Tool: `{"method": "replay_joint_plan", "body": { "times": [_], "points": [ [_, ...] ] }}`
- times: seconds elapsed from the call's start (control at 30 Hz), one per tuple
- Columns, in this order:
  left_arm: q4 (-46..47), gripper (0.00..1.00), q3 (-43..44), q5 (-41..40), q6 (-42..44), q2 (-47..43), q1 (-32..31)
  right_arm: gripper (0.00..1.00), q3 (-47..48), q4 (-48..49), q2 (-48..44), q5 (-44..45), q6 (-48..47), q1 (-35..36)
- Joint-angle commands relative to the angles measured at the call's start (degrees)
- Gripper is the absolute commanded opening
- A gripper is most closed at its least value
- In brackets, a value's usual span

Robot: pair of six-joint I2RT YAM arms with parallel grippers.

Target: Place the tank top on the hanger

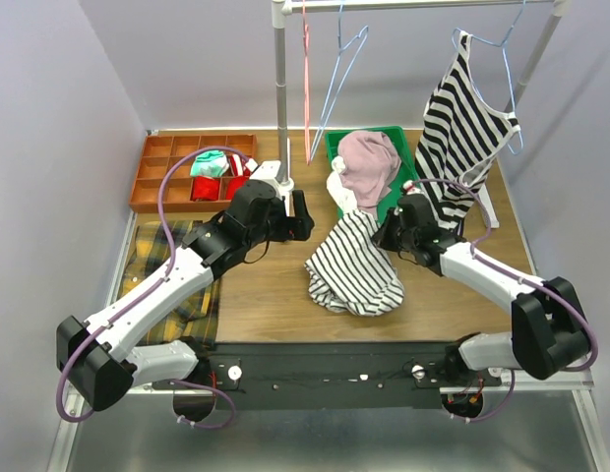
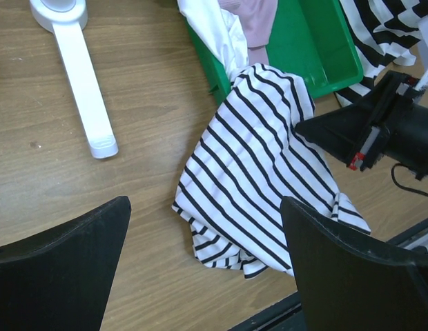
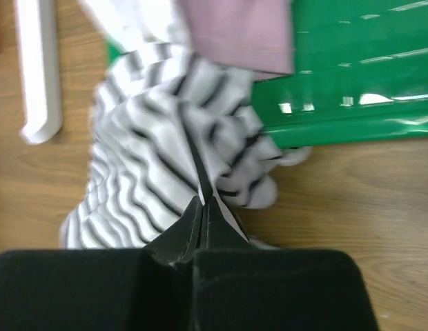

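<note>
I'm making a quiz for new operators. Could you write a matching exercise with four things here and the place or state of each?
1 tank top
2 bare blue hanger
3 pink garment
4 left gripper

A hanging from the rail
B open, holding nothing
C in the green bin
D pinched in the fingers of the right gripper

Pairs: 1-D, 2-A, 3-C, 4-B

Your L gripper (image 1: 297,216) hangs w/ jaws spread wide. Both fingers (image 2: 62,262) show as dark wedges at the bottom of its wrist cam, big gap btwn them. L arm (image 1: 157,290) reaches from the near-left base up and inward, wrist angled toward centre. Your R gripper (image 3: 202,201) is closed tight, tips pinching a fold of the tank top (image 3: 145,138). R arm (image 1: 487,275) runs from the near-right base inward, gripper pointing left, held low. The 2 grippers are apart, not touching.
</note>
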Motion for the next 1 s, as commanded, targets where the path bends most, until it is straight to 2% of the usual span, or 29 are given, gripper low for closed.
{"method": "replay_joint_plan", "body": {
  "times": [0.0,0.1,0.13,0.27,0.3,0.33,0.37,0.4,0.47,0.63,0.77,0.83,0.9,0.97],
  "points": [
    [-1.6,0.99,0.2,-1.6,0.6,-1.4,0.9,0.01,6.5,-5.5,-3.9,6.5,1.8,16.1],
    [-2.6,0.99,-0.2,-2.2,0.2,-1.4,2.1,0.01,8.3,-8.0,-2.9,12.6,7.7,26.6],
    [-2.7,0.99,-1.0,-2.2,0.0,-1.5,2.7,0.01,6.9,-7.7,-2.3,14.1,9.4,33.5],
    [-2.0,0.98,-4.1,-0.7,-0.8,-1.9,4.6,0.01,4.6,-8.9,3.7,20.8,18.3,46.0],
    [-1.9,0.98,-4.8,-0.2,-0.8,-1.9,4.8,0.2,3.9,-9.5,4.2,21.6,19.4,47.2],
    [-1.9,0.97,-6.2,0.1,-0.9,-1.8,4.9,0.32,3.2,-10.2,3.9,22.1,20.4,48.9],
    [-1.2,0.94,-7.0,0.5,-1.0,-1.6,4.9,0.43,2.2,-11.8,3.1,22.6,21.4,49.3],
    [-0.6,0.93,-7.7,1.6,-1.1,-1.4,5.0,0.58,2.1,-12.8,1.6,23.5,21.4,49.7],
    [0.3,0.88,-9.3,2.3,-1.5,-0.7,5.0,0.64,2.7,-16.4,-3.4,24.4,20.5,50.0],
    [0.6,0.79,-13.1,1.2,-3.9,-0.6,4.9,0.69,7.5,-24.2,-10.4,30.2,19.0,50.0],
    [1.9,0.75,-18.1,1.6,-7.4,-3.6,4.9,0.75,11.4,-28.8,-8.7,36.2,14.1,48.0],
    [1.7,0.73,-20.4,2.1,-9.0,-3.9,4.6,0.75,13.3,-27.7,-5.0,34.2,10.4,42.8],
    [1.4,0.7,-22.1,2.0,-10.3,-4.4,4.2,0.74,13.9,-22.4,-2.8,28.7,4.4,38.8],
    [2.9,0.69,-25.0,2.5,-12.1,-5.3,4.2,0.74,16.3,-19.1,1.4,26.8,0.6,35.1]
  ]
}}
